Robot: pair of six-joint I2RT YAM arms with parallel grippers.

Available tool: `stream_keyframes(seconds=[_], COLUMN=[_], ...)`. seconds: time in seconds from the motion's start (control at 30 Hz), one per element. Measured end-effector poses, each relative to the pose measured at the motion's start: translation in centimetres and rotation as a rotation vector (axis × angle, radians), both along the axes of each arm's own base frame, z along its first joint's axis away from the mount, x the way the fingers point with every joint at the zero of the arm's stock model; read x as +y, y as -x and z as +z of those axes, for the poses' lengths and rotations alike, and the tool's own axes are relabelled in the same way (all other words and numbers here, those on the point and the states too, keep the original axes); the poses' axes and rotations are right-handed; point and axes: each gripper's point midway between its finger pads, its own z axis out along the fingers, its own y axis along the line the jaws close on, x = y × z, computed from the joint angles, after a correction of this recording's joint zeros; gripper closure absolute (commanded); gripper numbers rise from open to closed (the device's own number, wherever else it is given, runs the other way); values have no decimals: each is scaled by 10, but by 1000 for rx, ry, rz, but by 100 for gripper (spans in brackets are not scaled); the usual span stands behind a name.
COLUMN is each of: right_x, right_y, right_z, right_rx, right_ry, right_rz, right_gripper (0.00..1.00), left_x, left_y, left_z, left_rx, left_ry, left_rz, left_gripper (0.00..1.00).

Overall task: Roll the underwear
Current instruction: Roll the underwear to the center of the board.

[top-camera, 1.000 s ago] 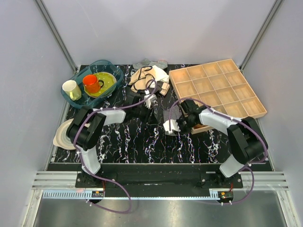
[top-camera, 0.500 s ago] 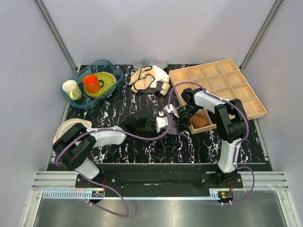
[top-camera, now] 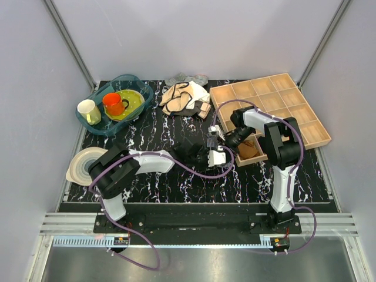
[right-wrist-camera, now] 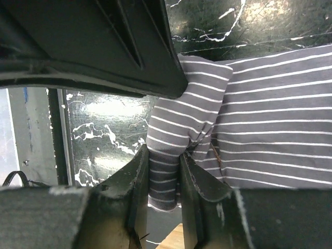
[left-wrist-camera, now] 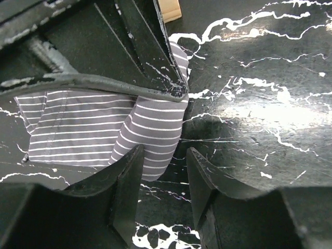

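The underwear [left-wrist-camera: 78, 129] is showing grey crossed by thin white stripes, and the table [top-camera: 153, 176] under it is gleaming black with white marble veins. At eleven o'clock a teal bin [top-camera: 147, 94] is holding an orange mug [top-camera: 113, 103], a cream mug [top-camera: 88, 111] and a yellow-green plate [top-camera: 134, 101], while at twelve a beige-and-white garment [top-camera: 182, 97] is showing black trim. At two o'clock the tray [top-camera: 276, 120] is showing pale tan wood, and at nine a dish [top-camera: 79, 167] is showing white.

Black right gripper [right-wrist-camera: 163, 158] pinches a bunched fold of the grey-and-white pinstriped fabric underwear [right-wrist-camera: 270, 129]. The rest of the cloth lies flat to the right on the black white-veined marble tabletop [right-wrist-camera: 106, 122].
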Motion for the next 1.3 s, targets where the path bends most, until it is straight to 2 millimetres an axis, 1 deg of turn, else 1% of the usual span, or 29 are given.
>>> stream_keyframes(seconds=[0.3,0.7,0.87,0.9,1.0,1.03,1.17,1.23,1.3], right_x=[-4,-5,-5,-5,-4,-4,-4,-4,-4], right_y=[2,2,2,2,1,1,0,0,0], right_z=[-1,-1,0,0,0,0,1,1,2], right_rx=[43,47,50,51,55,55,60,62,63], right_ry=[7,8,9,9,9,9,5,1,-4], right_rz=[-28,-30,-31,-32,-36,-36,-44,-46,-49], right_gripper=[83,83,83,83,82,81,73,71,65], left_x=[-8,-10,-15,-17,-22,-23,-24,-23,-22], left_y=[0,-1,-5,-6,-11,-12,-13,-13,-12], left_z=[-3,3,-1,-3,-9,-10,-12,-12,-11], left_rx=[-68,-144,-147,-148,-146,-145,-128,-111,-96], left_ry=[-51,-75,-86,-91,-114,-122,-169,-191,-204], left_rz=[-27,-31,-33,-31,-28,-27,-32,-33,-34], left_gripper=[54,51,51,50,64,76,100,100,100])
